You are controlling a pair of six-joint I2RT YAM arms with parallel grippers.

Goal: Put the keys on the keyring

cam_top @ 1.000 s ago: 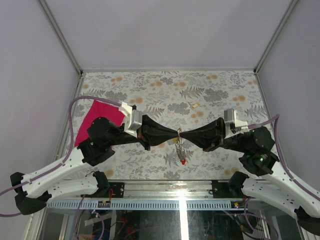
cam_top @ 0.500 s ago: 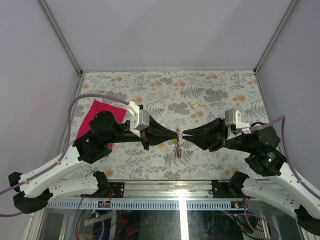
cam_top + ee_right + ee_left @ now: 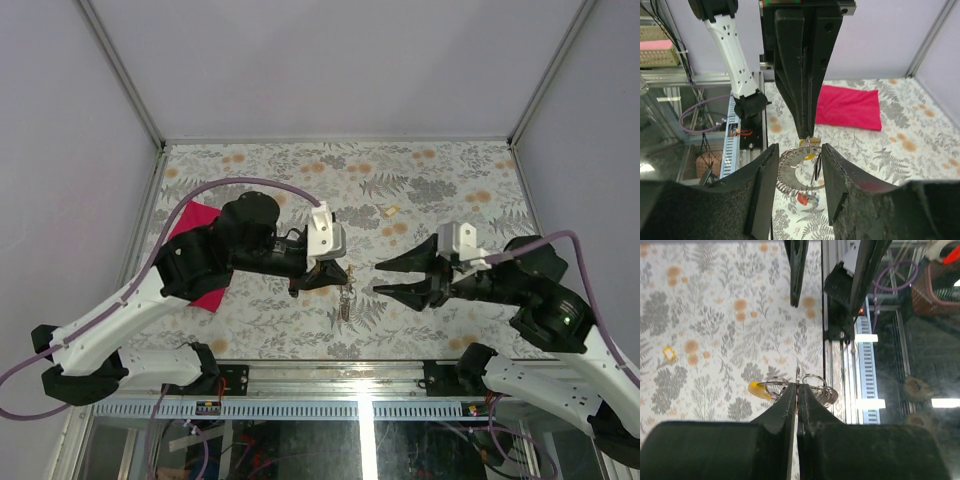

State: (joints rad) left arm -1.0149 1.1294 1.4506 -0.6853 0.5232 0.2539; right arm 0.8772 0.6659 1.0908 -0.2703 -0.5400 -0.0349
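Keyring (image 3: 788,176) hangs from the tips of the left gripper (image 3: 798,386), whose jaws are pressed shut on its wire. A yellow-capped key (image 3: 756,389) and a red-capped key (image 3: 803,199) dangle with it above the floral table (image 3: 440,180). The right gripper (image 3: 378,278) faces it just beside, jaws parted, holding nothing. A red cloth (image 3: 847,107) lies under the left arm, and a small yellow piece (image 3: 392,210) lies well apart.

My left gripper (image 3: 339,273), reaching in from the lower left, is pinched tight near the middle of the frame, and my right gripper (image 3: 377,279) faces it from the right with jaws parted.
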